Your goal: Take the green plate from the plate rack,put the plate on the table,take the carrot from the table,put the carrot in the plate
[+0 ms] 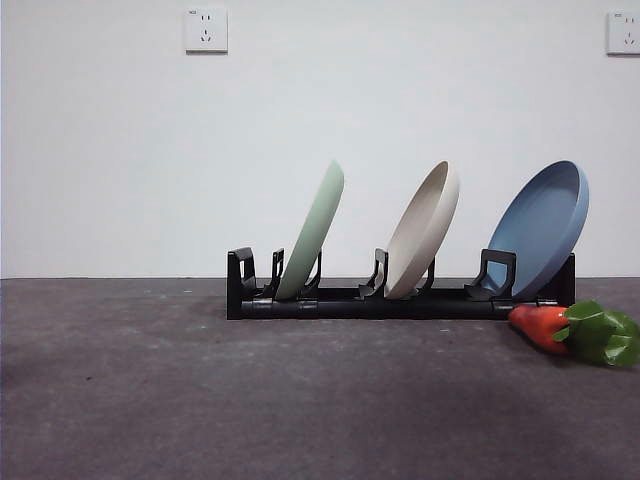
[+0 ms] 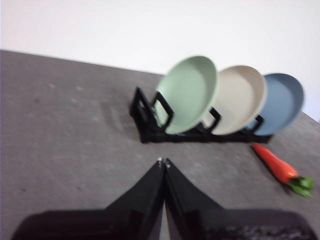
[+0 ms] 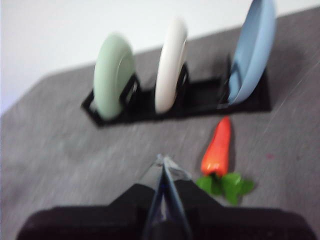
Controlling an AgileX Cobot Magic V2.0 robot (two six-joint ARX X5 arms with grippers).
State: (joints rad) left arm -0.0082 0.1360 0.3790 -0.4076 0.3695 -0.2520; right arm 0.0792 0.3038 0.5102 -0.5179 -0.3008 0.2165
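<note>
On table (image 1: 150, 400), black plate rack (image 1: 400, 300) holds green plate (image 1: 312, 232), beige plate (image 1: 424, 230), blue plate (image 1: 542, 226); carrot (image 1: 545, 326) at rack's 4 o'clock end. No readable labels. Open room at 9 o'clock. Left gripper (image 2: 163, 161), right gripper (image 3: 164, 161) both pinched closed, empty.

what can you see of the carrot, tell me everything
The carrot is a small glossy red-orange toy, tapered, with a bunch of bright green leaves at its thick end. It lies on its side on the dark grey table, in front of the plate rack's end nearest the blue plate, tip toward the rack. No gripper touches it.
</note>
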